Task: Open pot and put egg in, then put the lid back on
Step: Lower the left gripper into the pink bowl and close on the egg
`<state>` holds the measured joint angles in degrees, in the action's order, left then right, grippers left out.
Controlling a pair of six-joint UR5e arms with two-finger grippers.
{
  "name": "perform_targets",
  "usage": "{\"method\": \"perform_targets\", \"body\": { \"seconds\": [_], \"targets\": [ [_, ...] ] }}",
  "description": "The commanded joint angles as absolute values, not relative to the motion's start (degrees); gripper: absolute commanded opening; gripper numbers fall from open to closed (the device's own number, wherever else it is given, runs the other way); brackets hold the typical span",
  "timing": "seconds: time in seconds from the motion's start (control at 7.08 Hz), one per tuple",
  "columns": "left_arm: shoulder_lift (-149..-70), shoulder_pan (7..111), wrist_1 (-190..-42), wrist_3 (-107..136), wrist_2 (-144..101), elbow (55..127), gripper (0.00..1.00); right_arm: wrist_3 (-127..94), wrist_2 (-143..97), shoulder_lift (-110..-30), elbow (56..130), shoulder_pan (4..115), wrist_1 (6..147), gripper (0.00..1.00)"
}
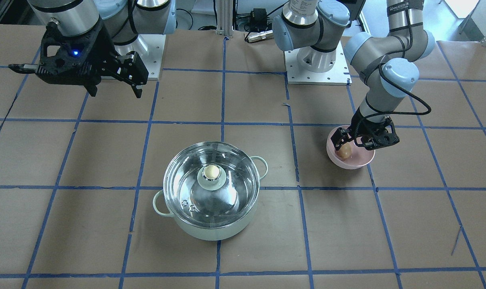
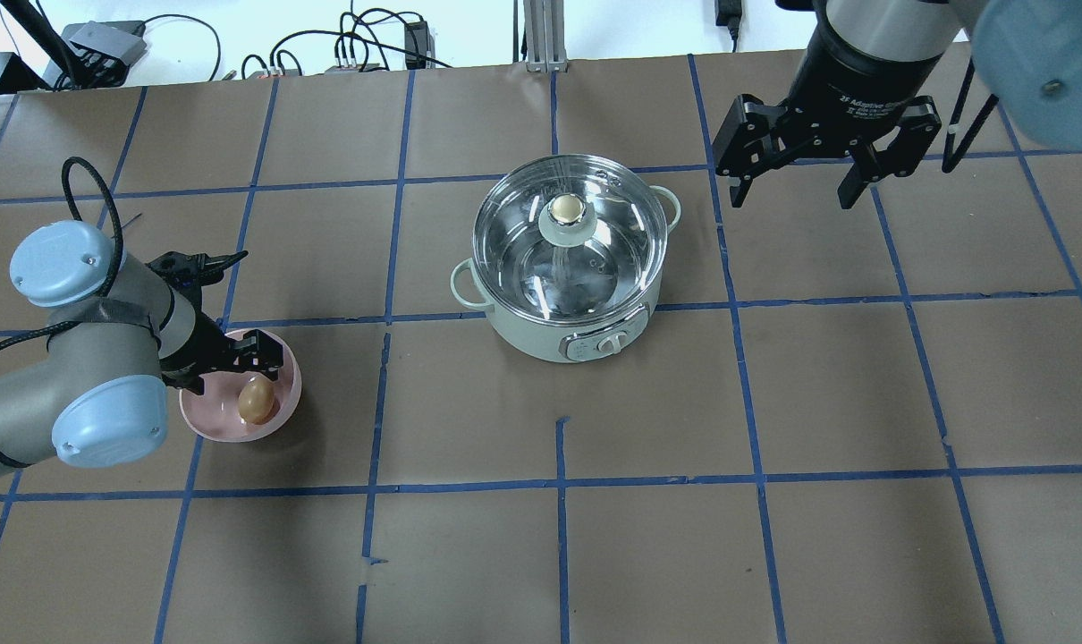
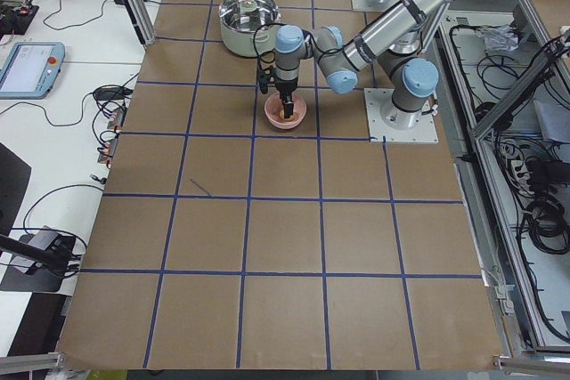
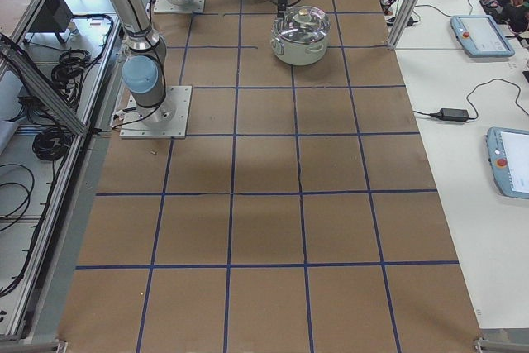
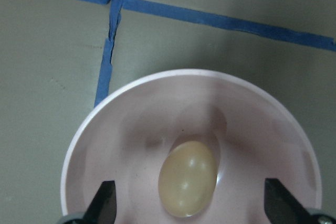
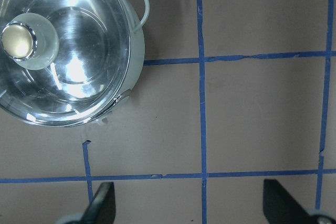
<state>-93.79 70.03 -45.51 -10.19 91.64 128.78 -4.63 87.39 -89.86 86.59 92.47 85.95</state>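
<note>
1. Front-facing: 1 pale mint pot (image 1: 211, 230) mid-table (image 1: 106, 160) on brown paper. Closed by 1 round clear glass lid (image 1: 231, 192) with a cream-topped knob (image 1: 211, 172); 2 loop handles (image 1: 159, 204). 1 tan egg (image 1: 344, 151) lying in 1 pink bowl (image 1: 361, 160), well apart from the pot, with the left gripper (image 1: 352, 145) down inside the bowl.
2. Overhead: only here, 1 dial (image 2: 608, 343) on the pot's wall. Beside the pot, the right gripper (image 2: 791, 199), spread wide, holding nothing.
3. Exterior left: bowl and near arm small; finger spread impossible to tell.
4. Exterior right: pot far off, lid on; bowl mostly hidden.
5. Left wrist: 2 black fingertips (image 5: 103, 203) wide apart, flanking the smooth oval egg without touching it.
6. Right wrist: shiny steel inside seen through the glass; 2 fingertips wide apart over bare paper.
</note>
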Motion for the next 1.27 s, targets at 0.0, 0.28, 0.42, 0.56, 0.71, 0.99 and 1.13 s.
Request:
{"method": "perform_targets", "body": {
  "seconds": [0.0, 0.28, 0.42, 0.56, 0.71, 0.99, 1.13],
  "targets": [
    [-94.9, 68.8, -43.8, -13.8, 91.2, 128.9, 1.00, -4.6, 87.4, -90.0, 86.7, 92.5, 86.0, 1.00],
    [-95.1, 68.6, -43.2, -16.9, 91.2, 128.9, 1.00, -4.5, 87.4, -90.0, 86.7, 92.5, 86.0, 1.00],
    [-95.4, 68.5, -43.2, -17.7, 91.2, 129.0, 1.00, -4.5, 87.4, -90.0, 86.7, 92.5, 86.0, 1.00],
    [-95.6, 68.6, -43.2, -17.7, 90.9, 129.2, 1.00, -4.4, 87.8, -90.0, 86.7, 92.5, 86.0, 1.00],
    [-96.1, 68.8, -43.2, -18.0, 88.7, 129.0, 1.00, -4.5, 87.5, -90.0, 86.7, 92.6, 86.3, 1.00],
    [-96.7, 68.9, -43.2, -22.3, 89.0, 129.3, 0.98, -4.3, 87.5, -89.9, 86.8, 92.5, 86.5, 1.00],
    [-96.7, 68.9, -43.2, -22.4, 89.3, 129.3, 0.98, -4.3, 87.5, -89.9, 86.8, 92.5, 86.6, 1.00]
  ]
}}
